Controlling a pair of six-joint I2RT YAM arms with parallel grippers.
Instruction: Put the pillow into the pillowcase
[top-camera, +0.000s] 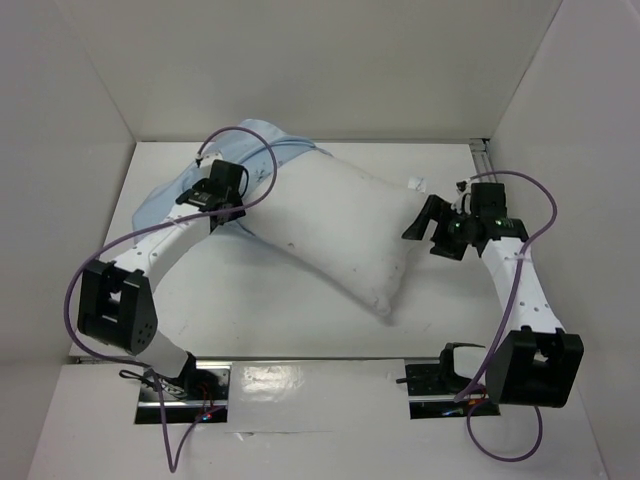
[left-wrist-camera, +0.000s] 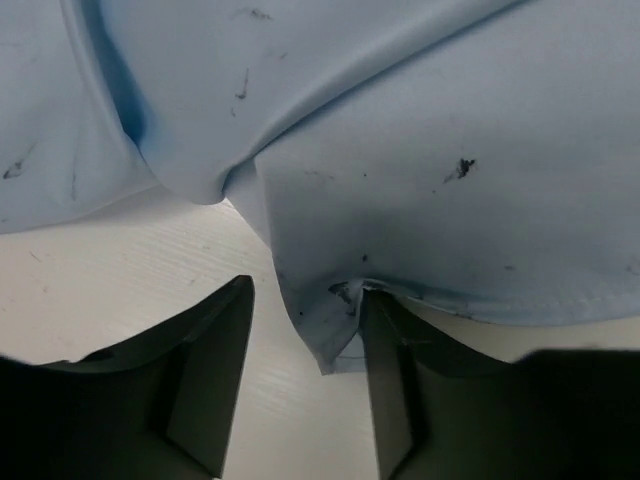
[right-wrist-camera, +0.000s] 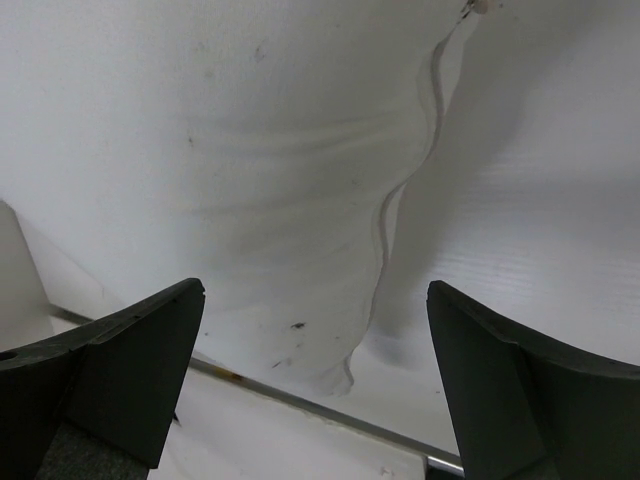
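The white pillow (top-camera: 345, 235) lies slantwise across the middle of the table, its small tag (top-camera: 415, 183) at the right end. Its upper left end reaches the light blue pillowcase (top-camera: 165, 198), which lies crumpled at the back left. My left gripper (top-camera: 228, 205) sits over the pillowcase's near edge. In the left wrist view the pillowcase (left-wrist-camera: 420, 150) fills the top, and one corner hangs between the open fingers (left-wrist-camera: 215, 350), against the right one. My right gripper (top-camera: 425, 232) stands wide open just off the pillow's right end, holding nothing. The pillow (right-wrist-camera: 250, 170) and its seam lie ahead of the right gripper (right-wrist-camera: 315, 287).
White walls close in the table at the back and on both sides. A metal rail (top-camera: 483, 150) stands in the back right corner, and a metal strip (right-wrist-camera: 300, 400) runs under the pillow's end. Both arm bases sit at the near edge (top-camera: 300, 358).
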